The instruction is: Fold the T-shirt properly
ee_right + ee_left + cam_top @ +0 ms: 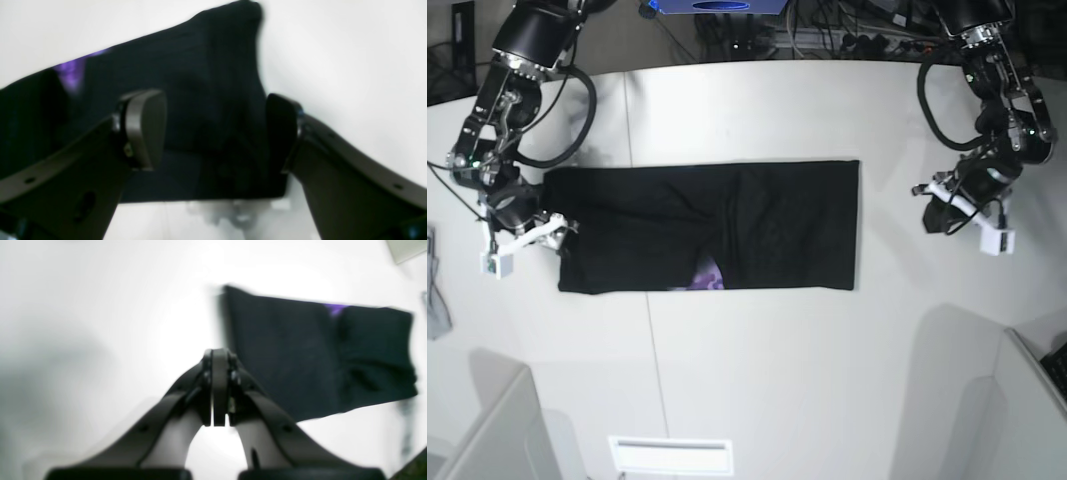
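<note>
The T-shirt (712, 225) is spread flat on the white table (757, 370) as a long black band, folded lengthwise, with its plain side up and a small patch of purple print (707, 279) exposed at its near edge in the base view. A vertical fold line is seen near the middle of the band, where one layer overlaps the other. The right gripper (213, 130) is positioned at the end of the band that lies on the left of the base view; in the right wrist view its fingers (143, 128) are spread wide, with the black cloth (206, 100) seen between them, and no cloth is pinched. Whether the pads are touching the fabric cannot be told from the blurred view. The left gripper (218, 386) is held over bare table, apart from the other end of the shirt; in the left wrist view its two pads are pressed together with nothing between them, and the folded cloth (300, 353) is seen beyond and to one side. A pale grey scrap (435, 305) is partly visible at the table's edge.
</note>
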You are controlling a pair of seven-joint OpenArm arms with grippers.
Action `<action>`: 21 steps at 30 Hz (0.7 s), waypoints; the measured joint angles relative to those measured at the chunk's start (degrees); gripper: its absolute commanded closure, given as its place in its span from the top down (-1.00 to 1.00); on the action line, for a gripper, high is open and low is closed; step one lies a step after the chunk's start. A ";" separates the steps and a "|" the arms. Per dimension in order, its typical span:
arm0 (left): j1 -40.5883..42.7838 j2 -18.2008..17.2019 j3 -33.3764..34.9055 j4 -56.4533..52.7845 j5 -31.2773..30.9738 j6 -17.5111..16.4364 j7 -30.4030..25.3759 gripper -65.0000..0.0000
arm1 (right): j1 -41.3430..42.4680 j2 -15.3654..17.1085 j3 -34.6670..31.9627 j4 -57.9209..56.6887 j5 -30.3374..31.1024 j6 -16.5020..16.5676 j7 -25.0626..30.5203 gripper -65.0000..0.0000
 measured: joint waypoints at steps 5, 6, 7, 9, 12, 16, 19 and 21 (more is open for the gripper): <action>3.69 -2.03 -8.48 0.09 0.87 0.07 -0.02 -1.00 | 5.84 0.70 2.56 -11.58 0.22 2.23 -0.39 0.34; 4.04 -1.99 -9.07 0.09 0.35 0.02 0.02 -1.00 | 6.67 1.84 2.56 -13.70 0.81 2.78 -0.42 0.34; 4.35 -1.90 -9.55 0.02 0.59 0.02 0.07 -1.00 | 7.58 3.06 2.62 -16.33 1.11 2.97 -0.20 0.34; 4.50 -1.90 -9.62 0.00 3.08 0.02 0.00 -1.00 | 9.64 4.76 3.45 -21.81 -0.59 1.97 0.17 0.35; 4.66 -1.86 -9.62 0.00 6.16 -0.24 -0.04 -1.00 | 10.12 5.64 3.39 -25.73 0.42 2.14 0.39 0.35; 4.20 -1.11 -9.64 -0.17 9.05 -5.01 -0.15 -1.00 | 10.10 5.60 3.30 -27.54 2.51 2.38 -0.37 0.35; 3.78 -0.28 -9.51 -0.92 8.98 -5.62 -0.15 -1.00 | 8.74 5.81 3.30 -28.15 11.54 5.18 -2.54 0.35; 3.69 -0.44 -9.05 -1.29 9.94 -5.64 -0.37 -1.00 | 7.82 5.81 3.04 -28.13 14.73 5.38 -3.23 0.35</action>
